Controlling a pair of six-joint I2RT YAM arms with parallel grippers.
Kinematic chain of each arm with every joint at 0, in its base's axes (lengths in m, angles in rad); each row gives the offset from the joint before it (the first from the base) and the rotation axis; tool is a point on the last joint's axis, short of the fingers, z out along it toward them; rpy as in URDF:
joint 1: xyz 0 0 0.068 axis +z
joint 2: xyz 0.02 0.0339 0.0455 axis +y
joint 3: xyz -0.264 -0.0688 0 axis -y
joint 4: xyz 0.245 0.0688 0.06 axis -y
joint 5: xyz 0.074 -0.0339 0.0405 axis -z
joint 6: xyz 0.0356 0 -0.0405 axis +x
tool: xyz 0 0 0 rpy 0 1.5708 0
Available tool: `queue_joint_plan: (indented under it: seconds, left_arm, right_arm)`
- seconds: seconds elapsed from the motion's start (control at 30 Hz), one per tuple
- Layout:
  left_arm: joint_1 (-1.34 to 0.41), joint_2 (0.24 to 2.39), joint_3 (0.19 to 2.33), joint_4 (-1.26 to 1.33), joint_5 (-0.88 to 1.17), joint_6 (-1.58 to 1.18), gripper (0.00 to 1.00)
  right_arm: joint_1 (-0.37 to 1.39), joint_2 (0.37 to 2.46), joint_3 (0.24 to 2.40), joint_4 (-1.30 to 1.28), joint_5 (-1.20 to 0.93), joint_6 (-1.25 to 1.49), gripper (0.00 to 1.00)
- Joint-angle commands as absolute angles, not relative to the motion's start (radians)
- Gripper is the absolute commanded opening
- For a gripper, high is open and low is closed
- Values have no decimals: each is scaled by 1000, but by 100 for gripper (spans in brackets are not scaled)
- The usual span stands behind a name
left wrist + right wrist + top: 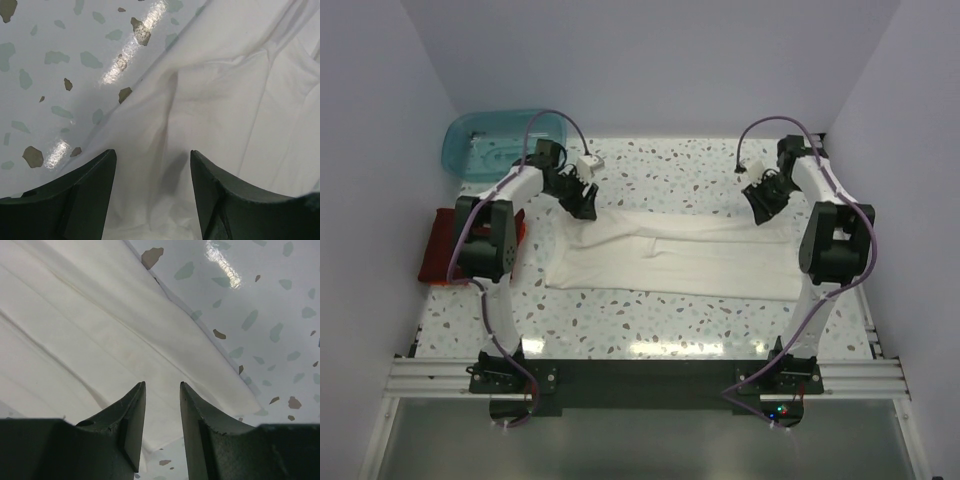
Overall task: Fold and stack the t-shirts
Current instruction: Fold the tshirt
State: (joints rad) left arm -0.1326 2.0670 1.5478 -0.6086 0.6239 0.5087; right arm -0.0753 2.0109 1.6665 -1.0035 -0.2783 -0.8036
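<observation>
Two empty gaps — left pincer (152,156) gaping wide, right pincer (162,386) narrowly parted — over the cream-white t-shirt (670,258).

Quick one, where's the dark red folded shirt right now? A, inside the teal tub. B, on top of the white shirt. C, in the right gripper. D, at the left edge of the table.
D: the dark red shirt lies folded at the left edge of the table, apart from the white shirt and outside the teal tub.
</observation>
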Motion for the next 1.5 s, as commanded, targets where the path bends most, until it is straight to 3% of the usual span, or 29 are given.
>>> queue_joint_plan:
  seconds: [0.0,0.33,0.43,0.67,0.8,1.0,1.07,1.27,1.47]
  left_arm:
    - [-127,2097,1612,-655,687,508,66]
    - [-140,2085,1589,-793,790,604,65]
    - [-147,2062,1563,-819,814,640,58]
    - [-184,1938,1435,-805,839,686,19]
    - [-210,1882,1358,-813,825,742,12]
    - [-307,1775,1188,-753,723,821,31]
    - [-356,1734,1120,-727,642,851,44]
    - [-425,1599,1014,-624,518,896,64]
    - [-372,1578,1113,-566,601,740,61]
  right_arm:
    - [-86,2029,1698,-1032,-265,-782,38]
    - [-95,2037,1703,-1029,-212,-810,37]
    - [-103,2043,1712,-1032,-207,-813,37]
    - [-120,2029,1706,-1034,-203,-830,35]
    - [-135,2017,1695,-1037,-198,-844,30]
    - [-161,1994,1677,-1043,-184,-865,30]
    - [-172,1990,1669,-1046,-181,-876,30]
    - [-184,1976,1654,-1054,-176,-887,30]
    - [-184,1991,1669,-1035,-179,-862,29]
